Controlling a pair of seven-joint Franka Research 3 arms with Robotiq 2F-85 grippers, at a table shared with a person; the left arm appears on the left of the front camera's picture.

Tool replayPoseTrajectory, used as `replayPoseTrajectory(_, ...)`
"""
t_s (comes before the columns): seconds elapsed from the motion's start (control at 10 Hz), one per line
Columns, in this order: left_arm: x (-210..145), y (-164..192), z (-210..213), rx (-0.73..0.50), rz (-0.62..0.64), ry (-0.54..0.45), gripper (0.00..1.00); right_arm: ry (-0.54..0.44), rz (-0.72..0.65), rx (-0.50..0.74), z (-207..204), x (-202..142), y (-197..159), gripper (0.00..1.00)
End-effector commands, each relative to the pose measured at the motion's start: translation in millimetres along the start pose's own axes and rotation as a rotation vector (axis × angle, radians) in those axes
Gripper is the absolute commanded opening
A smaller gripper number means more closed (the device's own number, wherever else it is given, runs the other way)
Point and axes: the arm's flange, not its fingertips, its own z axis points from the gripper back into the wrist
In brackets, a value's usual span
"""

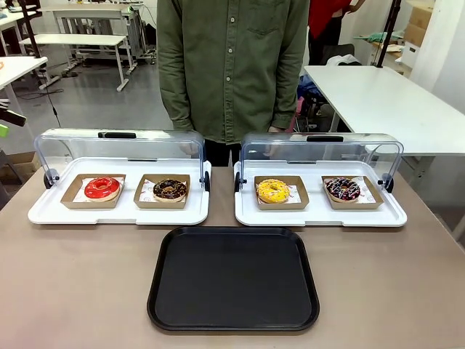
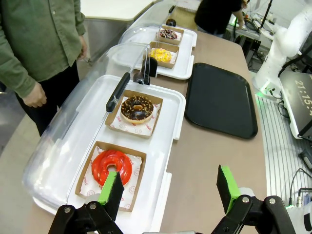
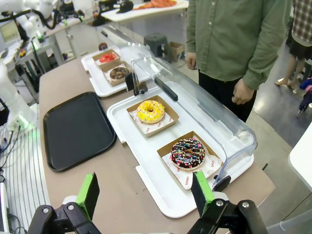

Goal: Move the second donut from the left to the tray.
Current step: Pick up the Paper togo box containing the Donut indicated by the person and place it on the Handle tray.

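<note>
Left pincer (image 2: pixel 170 189) is spread wide and holds nothing; it hangs near the end of the left white display tray (image 2: pixel 165 146). Right pincer (image 3: pixel 145 190) is likewise spread and empty. I locate the second donut from the left (image 2: pixel 137 108), chocolate-glazed with crumb topping, in its cardboard box (image 2: pixel 126 133) on that display tray, clear lid (image 2: pixel 73 126) tipped back. Seen along the left fingers, it lies ahead, just beyond the red-glazed donut (image 2: pixel 112 166). The black tray (image 2: pixel 222 100) lies on the table (image 2: pixel 204 161) beside the display tray. From the right wrist the donut sits far off, past the yellow donut (image 3: pixel 150 111), so I judge the left arm nearer. A ring has no long axis; I would descend from above.
</note>
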Motion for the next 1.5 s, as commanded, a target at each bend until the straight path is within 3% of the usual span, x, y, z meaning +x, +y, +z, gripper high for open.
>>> replayPoseTrajectory(0.0, 1.4, -0.4, -0.2, 0.0, 0.008, -0.001, 1.0, -0.025, 0.008, -0.001, -2.1, 1.9, 3.0, 1.0)
replayPoseTrajectory(1.4, 1.4, -0.4, -0.2, 0.0, 0.008, -0.001, 1.0, -0.025, 0.008, -0.001, -2.1, 1.9, 3.0, 1.0)
